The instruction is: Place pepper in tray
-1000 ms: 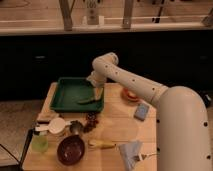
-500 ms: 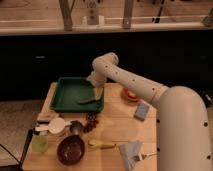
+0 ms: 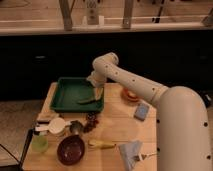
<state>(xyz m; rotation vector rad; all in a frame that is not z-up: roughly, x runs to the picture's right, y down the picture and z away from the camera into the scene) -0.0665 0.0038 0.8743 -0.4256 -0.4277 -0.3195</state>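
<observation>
The dark green tray (image 3: 67,89) sits at the back left of the wooden table. The slender green pepper (image 3: 88,100) lies at the tray's right front part, near the rim. My gripper (image 3: 97,92) hangs over the tray's right side, just above and right of the pepper; whether it touches the pepper does not show. The white arm reaches in from the right.
A dark brown bowl (image 3: 70,148), a green cup (image 3: 39,144), a white cup (image 3: 57,126) and a yellowish elongated item (image 3: 101,144) lie at the front. A blue sponge (image 3: 141,111), an orange-red dish (image 3: 131,95) and a blue cloth (image 3: 131,151) are at the right.
</observation>
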